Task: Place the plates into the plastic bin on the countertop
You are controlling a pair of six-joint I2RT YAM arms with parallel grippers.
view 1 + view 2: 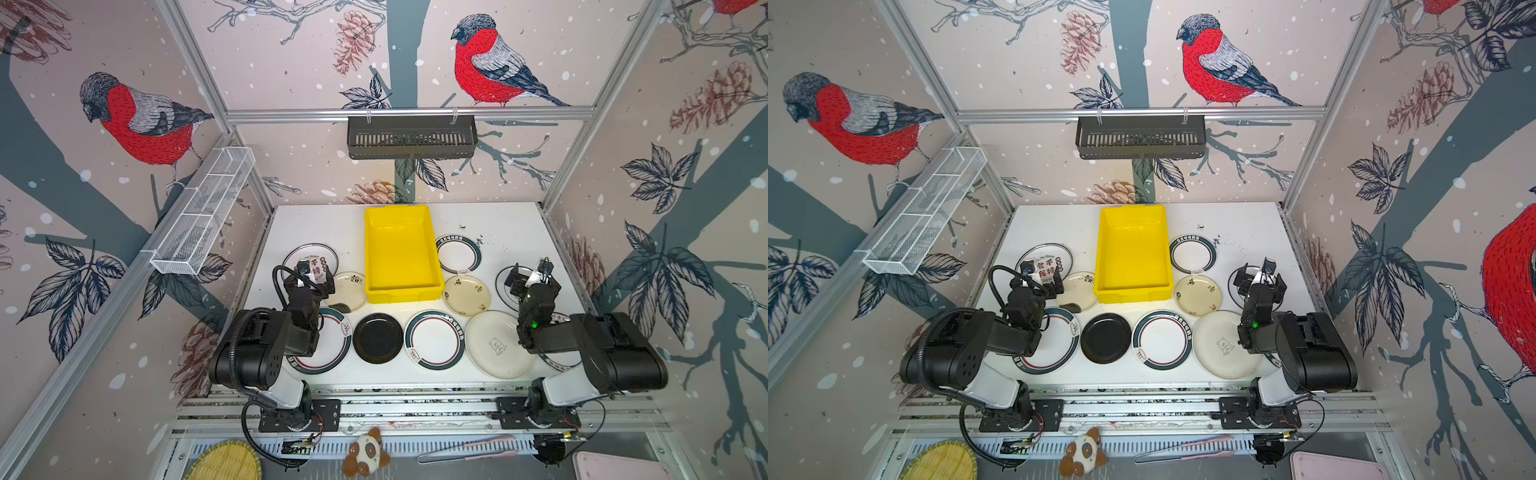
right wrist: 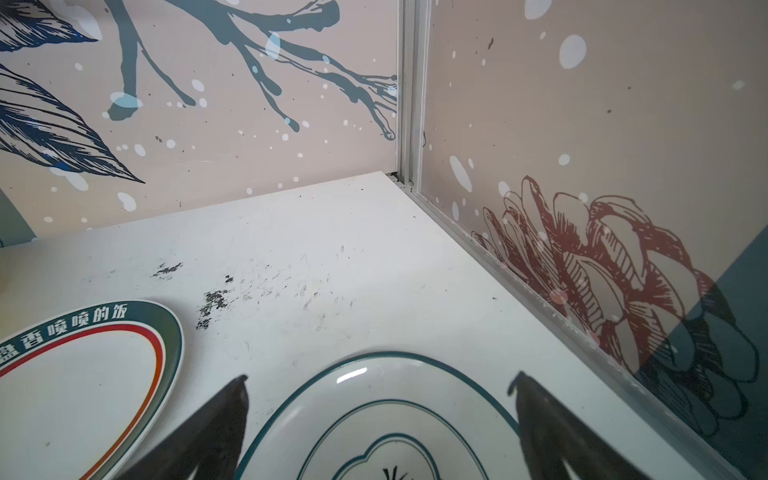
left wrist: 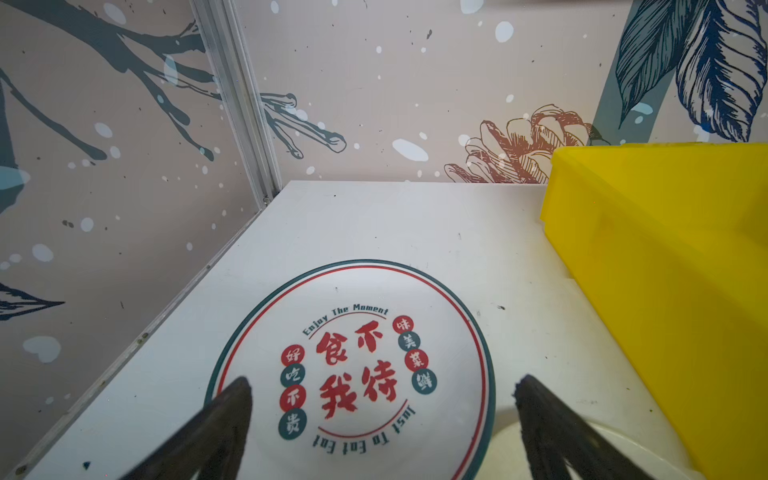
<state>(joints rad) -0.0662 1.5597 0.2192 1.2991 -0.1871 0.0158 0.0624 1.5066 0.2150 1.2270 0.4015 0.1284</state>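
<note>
A: In both top views, where was the plastic bin (image 1: pixel 401 257) seen?
B: Mid-frame on the surface (image 1: pixel 316 224), empty; the plates (image 1: pixel 434 340) were laid around it, none yet loaded.
A: And in the left wrist view?
B: The left fingers (image 3: pixel 226 419) were spread wide, empty, over the lettered plate (image 3: pixel 353 365); the bin's wall was seen at right.
A: The right wrist view?
B: The right fingers (image 2: pixel 216 419) were likewise wide, nothing held, above a teal-lined plate (image 2: pixel 386 415) at lower centre.
A: How was the pick best done?
B: It was judged that one rim should be pinched at its edge, then lifted clear of neighbours.
</note>
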